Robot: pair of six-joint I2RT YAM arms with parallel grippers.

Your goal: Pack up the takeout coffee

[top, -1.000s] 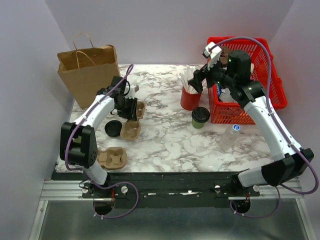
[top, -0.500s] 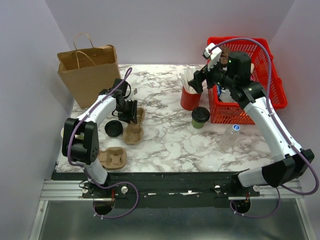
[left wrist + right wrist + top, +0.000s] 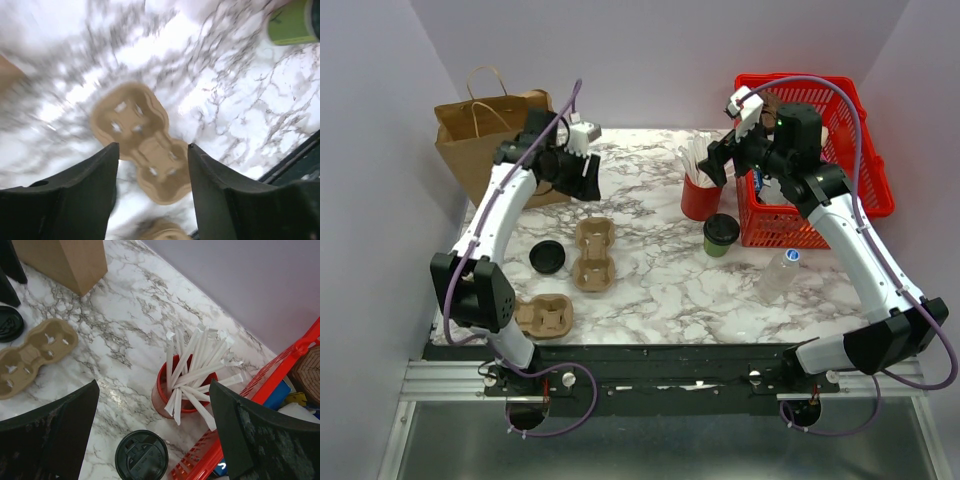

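The takeout coffee [image 3: 721, 233], an olive-green cup with a black lid, stands right of centre beside the red basket. In the right wrist view its lid [image 3: 141, 456] lies below my right gripper [image 3: 154, 385], which hangs wide open and empty above the straw cup. In the top view the right gripper [image 3: 713, 165] is high over that cup. My left gripper [image 3: 586, 178] hovers open near the paper bag. In the left wrist view, the left gripper [image 3: 152, 146] holds nothing, a brown two-cup carrier [image 3: 142, 142] lies on the table below it, and the coffee [image 3: 292, 22] shows at the top right.
A brown paper bag [image 3: 490, 140] stands at the back left. The two-cup carrier [image 3: 592, 253], a loose black lid [image 3: 547, 257] and another carrier [image 3: 542, 316] lie on the left. A red cup of white straws [image 3: 700, 197], a red basket [image 3: 860, 205] and a water bottle [image 3: 780, 272] are on the right.
My left gripper opened, let go of the two-cup carrier and rose back toward the paper bag. The carrier now lies flat on the table. The right arm has not moved.
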